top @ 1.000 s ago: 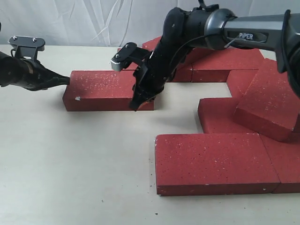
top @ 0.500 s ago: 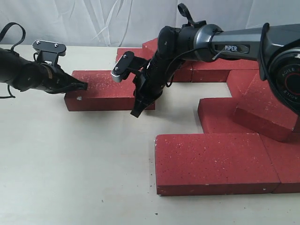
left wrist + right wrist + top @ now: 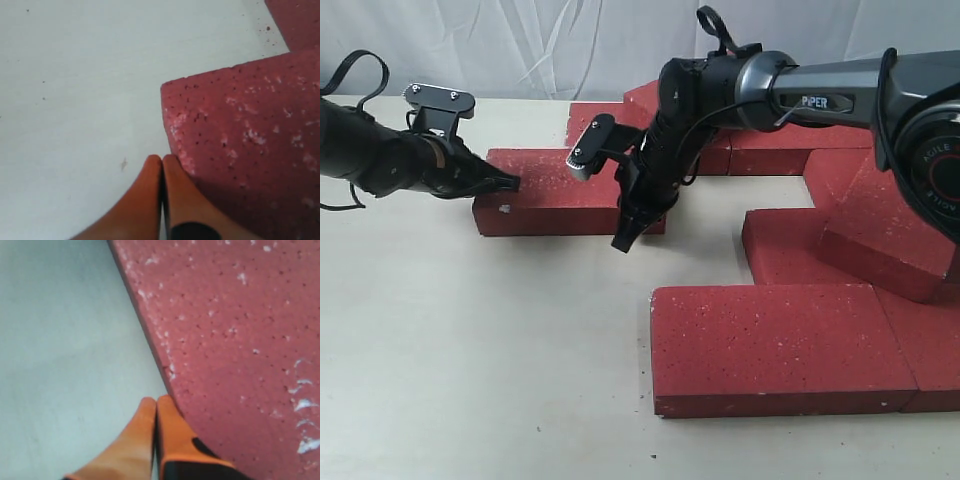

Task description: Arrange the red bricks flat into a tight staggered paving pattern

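Roughly nine dark red rectangular paving bricks [image 3: 770,345], rough, white-specked; exact count unclear where overlapping. Two black arms. One brick [image 3: 555,195] flat, against the back row. At its left end: left gripper [image 3: 510,184], reaching in low and slanting down, orange fingers [image 3: 145,200] pinched together on nothing. At its front edge near the right end: right gripper [image 3: 623,243], pointing steeply down, likewise clenched empty. Right of it: remaining bricks clustered, one tilted brick [image 3: 900,215]. Pale beige tabletop [image 3: 470,350]; white cloth backdrop [image 3: 520,40].
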You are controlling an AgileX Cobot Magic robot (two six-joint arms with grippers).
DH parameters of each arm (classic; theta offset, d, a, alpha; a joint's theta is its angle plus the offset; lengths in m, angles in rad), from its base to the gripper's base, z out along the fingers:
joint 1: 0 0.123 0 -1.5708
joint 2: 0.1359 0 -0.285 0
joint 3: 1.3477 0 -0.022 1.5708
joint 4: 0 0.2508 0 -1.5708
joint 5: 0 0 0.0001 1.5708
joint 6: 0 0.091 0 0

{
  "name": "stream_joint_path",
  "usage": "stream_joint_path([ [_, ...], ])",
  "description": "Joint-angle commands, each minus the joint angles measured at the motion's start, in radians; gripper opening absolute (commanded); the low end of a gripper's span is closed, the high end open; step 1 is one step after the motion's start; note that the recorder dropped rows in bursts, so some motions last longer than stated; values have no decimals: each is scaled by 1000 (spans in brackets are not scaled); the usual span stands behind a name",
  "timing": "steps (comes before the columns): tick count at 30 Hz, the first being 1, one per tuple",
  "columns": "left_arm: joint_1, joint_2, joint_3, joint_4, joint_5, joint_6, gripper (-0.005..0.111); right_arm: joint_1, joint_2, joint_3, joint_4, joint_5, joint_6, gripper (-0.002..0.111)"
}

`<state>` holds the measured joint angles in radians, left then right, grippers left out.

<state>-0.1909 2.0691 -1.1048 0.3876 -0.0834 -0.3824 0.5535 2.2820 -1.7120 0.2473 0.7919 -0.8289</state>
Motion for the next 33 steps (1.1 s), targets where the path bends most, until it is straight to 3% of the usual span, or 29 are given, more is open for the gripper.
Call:
stream_joint_path([
  [1,-23,7,-2,-2,-53,-4,0,-6,-1,1,-58,-10,35,1],
  [12,-23,51,-11,-2,-93,-4,0,-6,-17,1,-175,41,133,1],
  [24,-81,55,-37,16,-82,-4,0,-6,-27,1,-227,43,164,1],
  [33,-95,87,-61,16,-91,-7,0,-77,-27,1,-220,67,188,1],
])
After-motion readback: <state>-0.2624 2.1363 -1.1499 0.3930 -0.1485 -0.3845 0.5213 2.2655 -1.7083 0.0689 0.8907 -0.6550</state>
